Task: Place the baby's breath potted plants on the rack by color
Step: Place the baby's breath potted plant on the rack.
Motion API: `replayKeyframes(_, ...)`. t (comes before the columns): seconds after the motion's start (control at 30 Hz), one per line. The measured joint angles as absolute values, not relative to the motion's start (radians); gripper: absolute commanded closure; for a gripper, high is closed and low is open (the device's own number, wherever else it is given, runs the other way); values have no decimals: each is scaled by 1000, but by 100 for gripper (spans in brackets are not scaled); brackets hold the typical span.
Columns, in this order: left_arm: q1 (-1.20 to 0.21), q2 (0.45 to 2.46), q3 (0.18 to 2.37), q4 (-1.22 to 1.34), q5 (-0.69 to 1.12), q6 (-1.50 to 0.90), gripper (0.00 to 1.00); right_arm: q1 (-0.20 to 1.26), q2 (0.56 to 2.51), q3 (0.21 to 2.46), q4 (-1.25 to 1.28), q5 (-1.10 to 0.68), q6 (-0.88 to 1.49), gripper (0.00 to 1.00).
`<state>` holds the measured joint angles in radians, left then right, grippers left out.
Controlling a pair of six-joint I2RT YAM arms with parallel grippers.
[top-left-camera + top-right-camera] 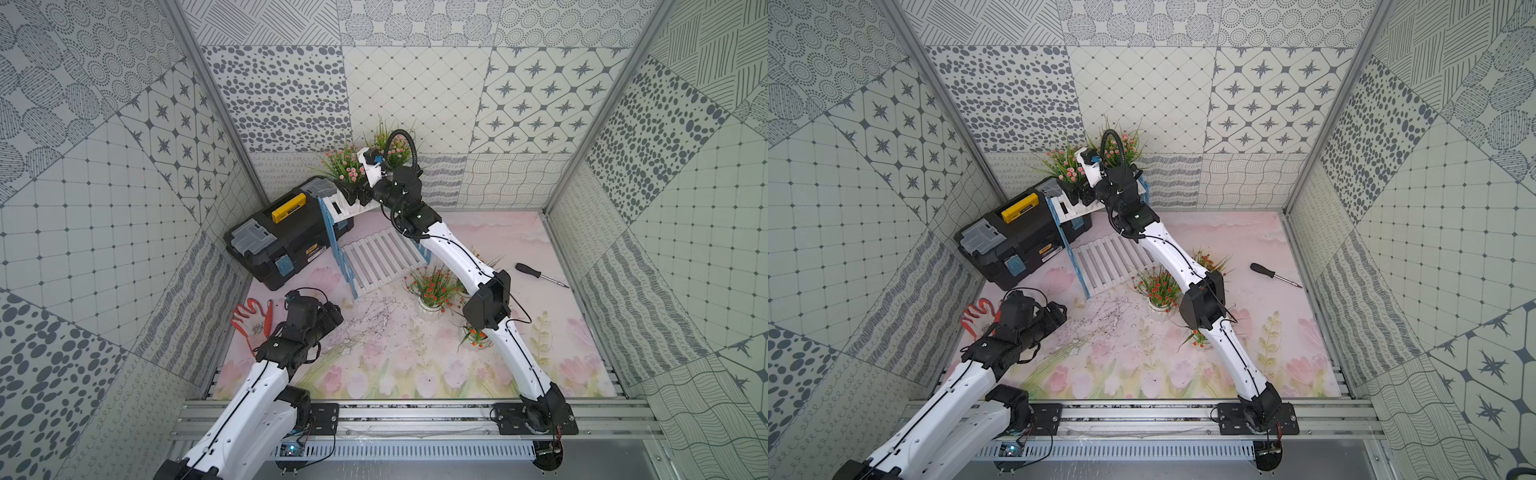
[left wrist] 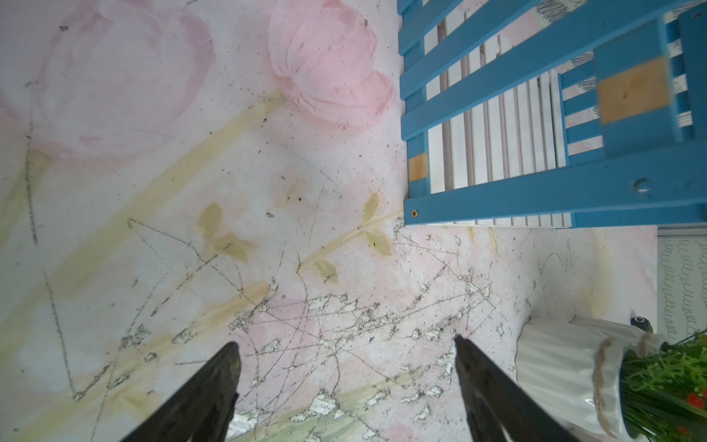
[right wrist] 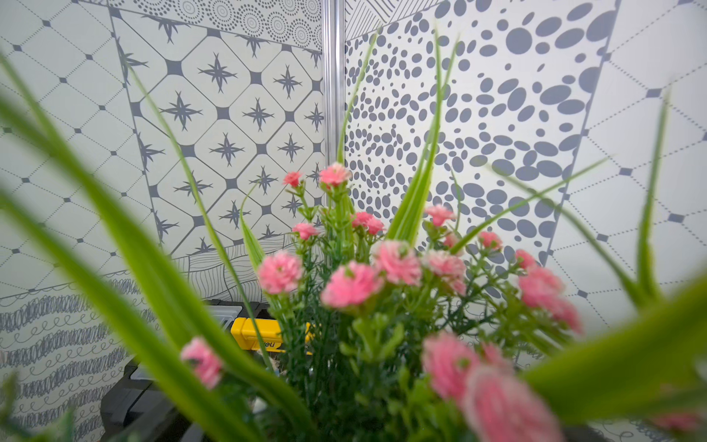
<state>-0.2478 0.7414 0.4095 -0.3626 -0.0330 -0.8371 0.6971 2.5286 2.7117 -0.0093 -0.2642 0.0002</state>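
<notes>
Pink baby's breath plants (image 1: 343,166), two: rack (image 1: 382,257) top shelf, twelve o'clock. Right claw (image 1: 356,194) at one; grip cannot be told. Orange-red plants (image 1: 432,286): tabletop, rack's four o'clock. Left claw (image 2: 344,342): wide, empty.

We look straight into a pink-flowered plant (image 3: 350,285), its blurred green blades filling our view. Behind it we see a black toolbox (image 3: 126,403) with a yellow handle (image 3: 262,333) and patterned walls (image 3: 229,114).

Left pincer (image 2: 344,354) spread wide; right arm (image 1: 453,253) stretched far forward
</notes>
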Motion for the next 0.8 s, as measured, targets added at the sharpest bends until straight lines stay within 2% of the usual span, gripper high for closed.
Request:
replayKeyframes(0.17,-248,741,410,-363,-33,-837,12,694,2514,2671,-6,-301,15,2)
replayKeyframes(0.4,-248,731,406,-363,-34,-837,12,694,2419,2418,51,-321,19,2)
replayKeyframes(0.8,-248,731,405,-363,-34,-838,12,692,2285,2170,139,-328,14,2)
